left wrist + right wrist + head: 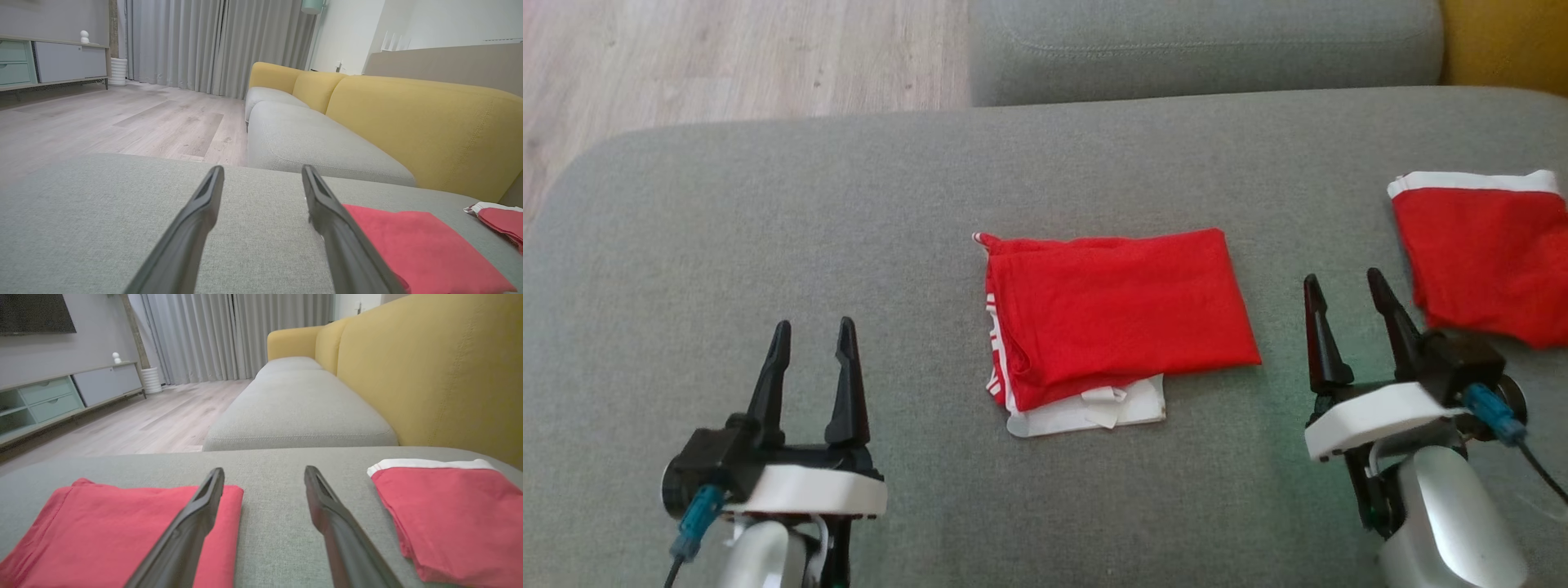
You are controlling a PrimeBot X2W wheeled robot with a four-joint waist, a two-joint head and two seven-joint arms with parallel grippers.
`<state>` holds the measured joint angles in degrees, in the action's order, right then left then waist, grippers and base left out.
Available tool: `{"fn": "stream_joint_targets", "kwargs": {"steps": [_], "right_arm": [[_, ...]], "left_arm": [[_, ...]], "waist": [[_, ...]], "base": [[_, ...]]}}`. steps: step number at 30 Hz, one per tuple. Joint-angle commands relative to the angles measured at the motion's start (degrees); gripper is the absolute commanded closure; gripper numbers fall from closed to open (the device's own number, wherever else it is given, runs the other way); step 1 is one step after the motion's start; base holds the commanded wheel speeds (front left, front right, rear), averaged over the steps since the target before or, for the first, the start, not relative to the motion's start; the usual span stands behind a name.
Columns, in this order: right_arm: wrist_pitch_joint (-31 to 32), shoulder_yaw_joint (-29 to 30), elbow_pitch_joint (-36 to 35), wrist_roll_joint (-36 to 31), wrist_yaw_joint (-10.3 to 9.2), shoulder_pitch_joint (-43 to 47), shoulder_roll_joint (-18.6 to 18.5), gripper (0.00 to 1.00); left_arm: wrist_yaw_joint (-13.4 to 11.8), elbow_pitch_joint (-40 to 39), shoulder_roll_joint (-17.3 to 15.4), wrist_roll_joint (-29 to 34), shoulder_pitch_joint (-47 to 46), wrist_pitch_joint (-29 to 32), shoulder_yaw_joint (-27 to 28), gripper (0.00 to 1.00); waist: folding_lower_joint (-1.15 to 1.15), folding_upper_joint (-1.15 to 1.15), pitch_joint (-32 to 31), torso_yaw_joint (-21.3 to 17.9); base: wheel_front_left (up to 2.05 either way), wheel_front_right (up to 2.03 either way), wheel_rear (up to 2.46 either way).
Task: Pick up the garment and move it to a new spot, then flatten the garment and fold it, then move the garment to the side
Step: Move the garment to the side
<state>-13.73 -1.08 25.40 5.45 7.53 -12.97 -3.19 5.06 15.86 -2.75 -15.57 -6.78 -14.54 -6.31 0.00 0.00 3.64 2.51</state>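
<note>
Two red items lie on the grey cushion [768, 245]: the folded garment [1119, 314] at frame centre, a white band showing along its lower edge, and a second red garment [1482, 253] at the right edge. The left gripper [814, 323], lower left, and the right gripper [1343, 276], lower right, both have their fingers spread and hold nothing.

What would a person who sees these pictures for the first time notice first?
The folded bright red cloth garment with white trim lies in the middle of the grey fabric sofa seat, between the open left gripper and the open right gripper. A second red-and-white folded garment lies at the seat's right edge.
</note>
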Motion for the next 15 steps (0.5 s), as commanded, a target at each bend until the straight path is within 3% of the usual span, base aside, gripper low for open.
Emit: {"fn": "stream_joint_targets", "kwargs": {"steps": [1, 7, 15], "right_arm": [[0.6, -1.5, -1.9, -0.1, -0.04, -1.6, 0.3, 0.0], [5.1, -1.9, 0.5, -0.7, -0.04, -3.9, 0.3, 0.0], [11.8, -3.2, 10.3, 1.2, -0.04, -9.4, 0.3, 0.0]], "left_arm": [[0.0, -2.1, -0.1, 0.3, -2.7, -0.5, 1.2, 0.0], [-0.1, -2.2, -0.1, -0.2, -4.8, -0.5, -0.7, 0.0], [-0.3, -0.5, -0.1, -0.6, -7.4, -0.5, -4.3, 0.0]], "waist": [[0.0, 0.0, 0.6, 0.3], [0.0, 0.0, 3.6, 1.9], [0.0, 0.0, 6.6, 4.8]], "base": [[0.0, 0.0, 0.0], [0.0, 0.0, 0.0], [0.0, 0.0, 0.0]]}}
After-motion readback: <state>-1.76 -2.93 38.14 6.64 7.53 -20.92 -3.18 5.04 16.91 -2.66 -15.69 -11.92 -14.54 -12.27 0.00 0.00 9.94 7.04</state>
